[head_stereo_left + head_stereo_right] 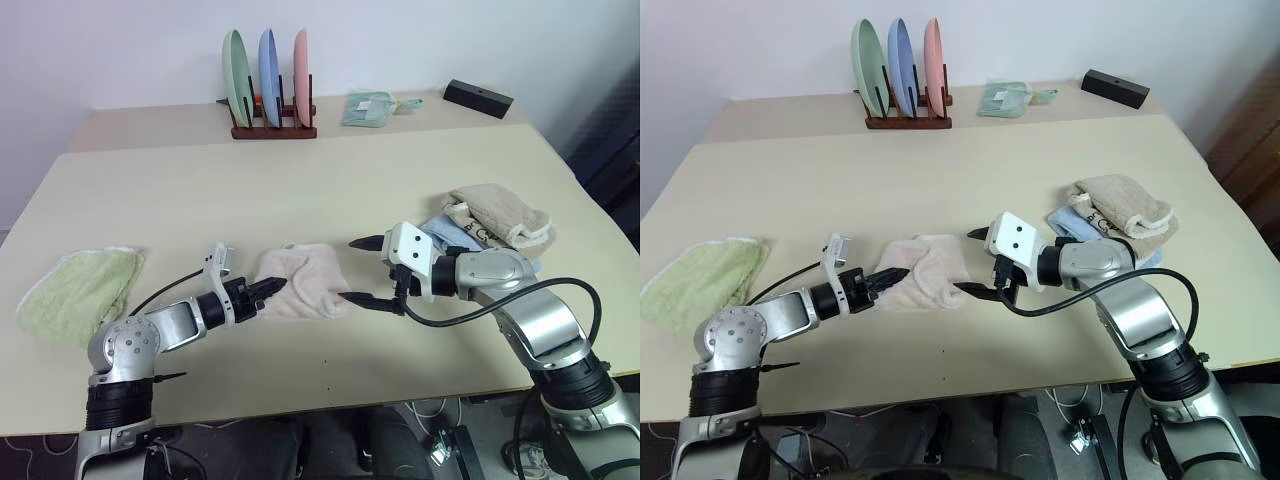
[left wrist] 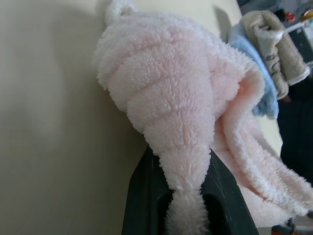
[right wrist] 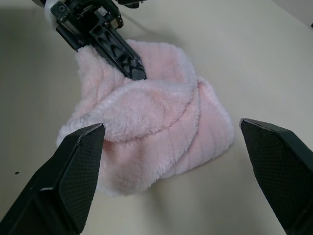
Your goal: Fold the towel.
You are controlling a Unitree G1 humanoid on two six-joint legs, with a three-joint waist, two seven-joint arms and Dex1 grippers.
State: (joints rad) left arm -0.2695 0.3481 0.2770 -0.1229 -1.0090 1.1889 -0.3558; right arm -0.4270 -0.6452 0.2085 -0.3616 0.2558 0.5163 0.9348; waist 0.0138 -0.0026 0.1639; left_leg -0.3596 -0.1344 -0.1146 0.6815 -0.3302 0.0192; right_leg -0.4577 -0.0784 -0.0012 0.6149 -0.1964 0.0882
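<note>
The table (image 1: 300,190) is noted as the supporting surface. The towel (image 1: 300,283), bunched and pale pink, is found lying between the two claws. A fold at its near edge is pinched by the left gripper (image 1: 272,287), fingers pressed together. The right gripper (image 1: 372,272) is held spread wide just beside the towel's opposite edge, gripping nothing.

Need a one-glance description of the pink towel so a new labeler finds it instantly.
On the beige table, look near the front edge, midway between the two grippers. The towel is the crumpled pale pink terry heap there, pinched by the left gripper; the green towel lies far left, the tan towel right.
</note>
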